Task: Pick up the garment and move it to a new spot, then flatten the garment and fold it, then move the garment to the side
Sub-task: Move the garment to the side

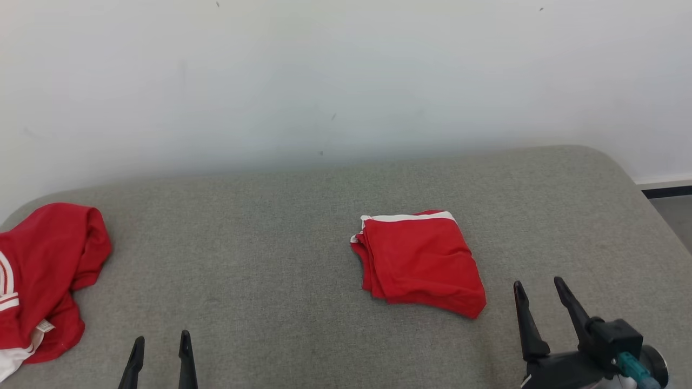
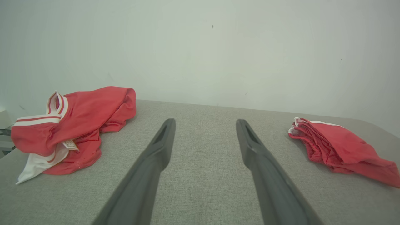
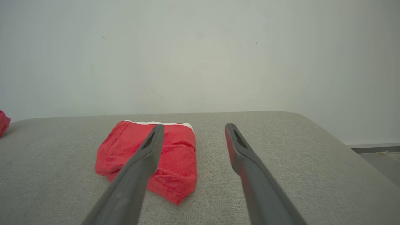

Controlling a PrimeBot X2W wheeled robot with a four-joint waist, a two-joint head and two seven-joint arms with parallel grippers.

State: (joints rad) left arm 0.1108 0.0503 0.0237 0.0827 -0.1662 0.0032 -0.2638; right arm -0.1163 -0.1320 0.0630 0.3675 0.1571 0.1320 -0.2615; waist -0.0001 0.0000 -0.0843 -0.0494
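A red garment with a white band, folded into a small stack (image 1: 420, 261), lies right of centre on the grey padded surface (image 1: 259, 248); it also appears at the right of the left wrist view (image 2: 340, 150) and behind the left finger in the right wrist view (image 3: 175, 156). My right gripper (image 1: 540, 289) stands open, empty, just right of and nearer than the folded garment. My left gripper (image 1: 162, 346) is open and empty at the lower left, between the two garments; its fingers (image 2: 156, 150) frame bare surface.
A second red garment with white striped trim (image 1: 43, 275) lies crumpled at the far left edge (image 2: 72, 125). A pale wall (image 1: 346, 81) backs the surface. The surface's rounded right edge drops to the floor (image 1: 676, 210).
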